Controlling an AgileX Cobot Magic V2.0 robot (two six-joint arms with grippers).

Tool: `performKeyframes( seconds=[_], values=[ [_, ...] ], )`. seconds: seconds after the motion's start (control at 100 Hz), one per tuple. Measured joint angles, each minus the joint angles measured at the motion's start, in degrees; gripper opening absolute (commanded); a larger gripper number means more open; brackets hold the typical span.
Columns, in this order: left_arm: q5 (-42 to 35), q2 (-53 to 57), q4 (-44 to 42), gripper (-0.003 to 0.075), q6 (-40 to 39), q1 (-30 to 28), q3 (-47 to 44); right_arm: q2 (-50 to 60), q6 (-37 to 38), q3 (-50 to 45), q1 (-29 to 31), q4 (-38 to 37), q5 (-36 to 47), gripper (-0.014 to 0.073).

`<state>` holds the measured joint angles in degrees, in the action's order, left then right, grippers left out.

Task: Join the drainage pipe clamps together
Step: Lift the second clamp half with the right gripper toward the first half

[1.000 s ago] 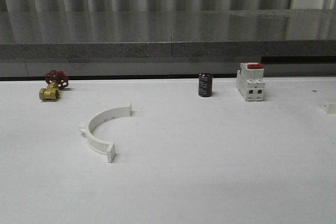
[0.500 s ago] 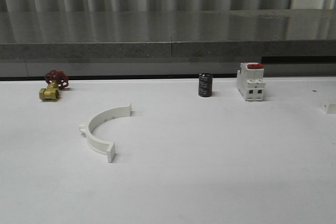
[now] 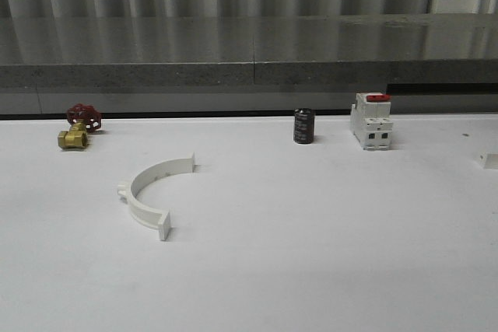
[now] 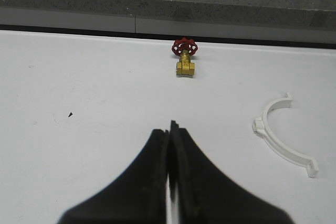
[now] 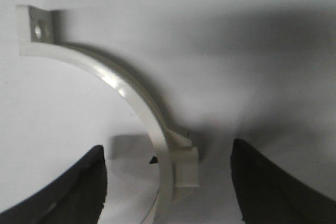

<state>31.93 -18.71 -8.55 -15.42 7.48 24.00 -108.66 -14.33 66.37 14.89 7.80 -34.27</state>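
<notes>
One white semicircular drainage pipe clamp lies flat on the white table, left of centre, its open side facing right. The same clamp also appears in the left wrist view, off to one side of my left gripper, whose black fingers are pressed together with nothing between them. In the right wrist view a second clamp half rests on the white surface, with its holed end tab away from me. My right gripper is open, one finger on each side of the band near its outer lug, touching nothing.
A brass valve with a red handwheel sits at the back left. A black cylinder and a white breaker with a red switch stand at the back right. One end of the second white clamp half shows at the right edge. A grey ledge runs behind the table.
</notes>
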Motion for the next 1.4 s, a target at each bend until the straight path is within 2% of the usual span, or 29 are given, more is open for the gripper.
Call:
performKeyframes(
  seconds=[0.18, 0.43, 0.59, 0.96, 1.09, 1.25, 1.4],
  values=[
    [0.0, 0.0, 0.0, -0.002, 0.0, 0.0, 0.0, -0.4, 0.0, 0.0, 0.0, 0.0, -0.1, 0.0483],
    [0.0, 0.0, 0.0, -0.002, 0.0, 0.0, 0.0, -0.4, -0.1, 0.0, 0.0, 0.0, -0.9, 0.0203],
    [0.0, 0.0, 0.0, -0.002, 0.0, 0.0, 0.0, -0.4, -0.1, 0.0, 0.0, 0.0, -1.1, 0.0109],
    [0.0, 0.0, 0.0, -0.002, 0.0, 0.0, 0.0, -0.5, -0.1, 0.0, 0.0, 1.6, -1.2, 0.0098],
    [0.0, 0.0, 0.0, -0.002, 0.0, 0.0, 0.0, 0.1, 0.2, 0.0, -1.8, 1.7, -1.9, 0.0098],
    [0.0, 0.0, 0.0, -0.002, 0.0, 0.0, 0.0, 4.4, 5.8, 0.0, -8.3, 1.8, -3.5, 0.0098],
    [0.0, 0.0, 0.0, -0.002, 0.0, 0.0, 0.0, 8.2, 13.0, 0.0, -17.7, 2.0, -4.2, 0.0098]
  ],
)
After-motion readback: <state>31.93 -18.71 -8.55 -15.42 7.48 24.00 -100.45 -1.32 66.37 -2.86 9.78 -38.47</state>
